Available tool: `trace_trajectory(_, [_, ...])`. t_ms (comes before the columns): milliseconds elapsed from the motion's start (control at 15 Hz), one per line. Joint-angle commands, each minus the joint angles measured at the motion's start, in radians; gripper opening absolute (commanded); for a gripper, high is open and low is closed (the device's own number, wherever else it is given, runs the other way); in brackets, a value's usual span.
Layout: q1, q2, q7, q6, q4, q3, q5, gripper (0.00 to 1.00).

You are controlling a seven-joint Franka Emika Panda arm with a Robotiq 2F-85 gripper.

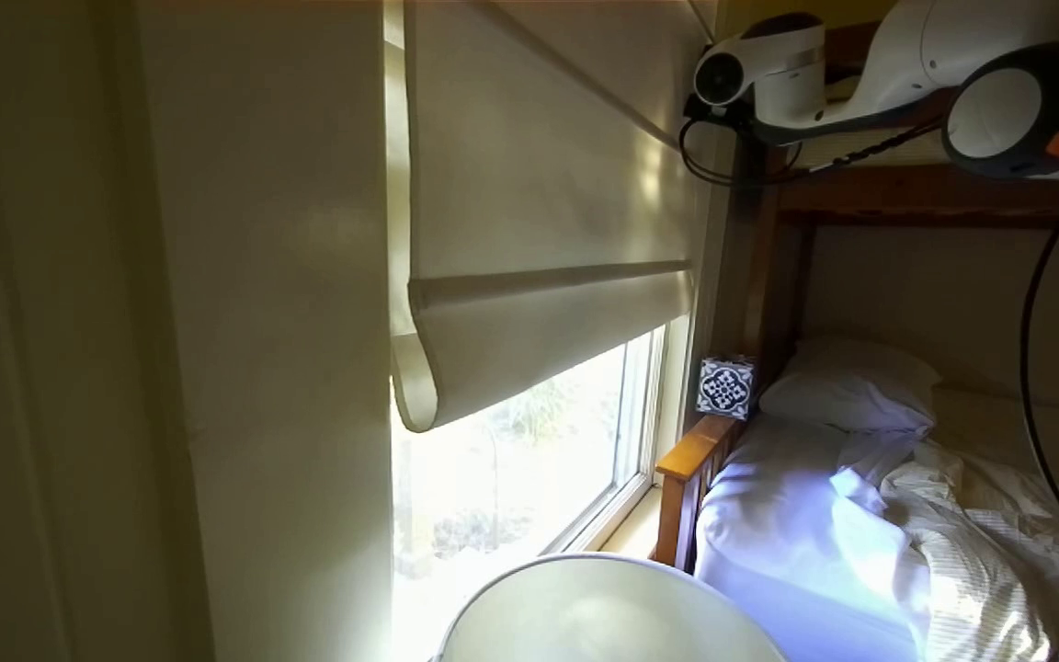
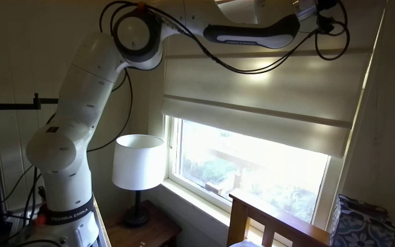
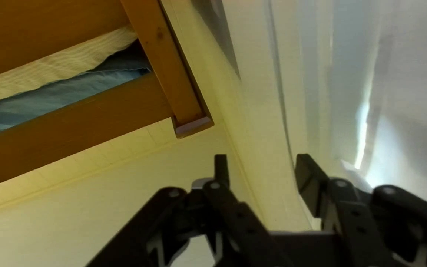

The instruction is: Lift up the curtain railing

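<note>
Your gripper [image 3: 262, 170] has its two fingers [image 3: 221, 172] apart, and you can see nothing held between them. The blind [image 2: 262, 97] hangs down over the top part of the window [image 2: 252, 168]. I can't tell how near the fingers are to the blind. If you squeeze too soon, they may pinch only air, and it won't go up. If you swing wide, you may bump the bed [image 3: 87, 123] or snag the cable [image 2: 214, 59].
</note>
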Motion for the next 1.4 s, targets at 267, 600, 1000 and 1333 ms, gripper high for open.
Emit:
trace_trajectory(267, [0.025,-0.040,0.037,-0.038,-0.060,-0.008,-0.039,0.00])
trace_trajectory(600, [0.055,-0.114,-0.051,-0.056,-0.159,0.014,0.008,0.00])
trace_trajectory(1000, [0.012,-0.335,-0.284,0.189,-0.426,0.013,0.160,0.00])
trace_trajectory(1333, [-0.016,-0.477,-0.522,0.334,-0.594,-0.015,0.278,0.00])
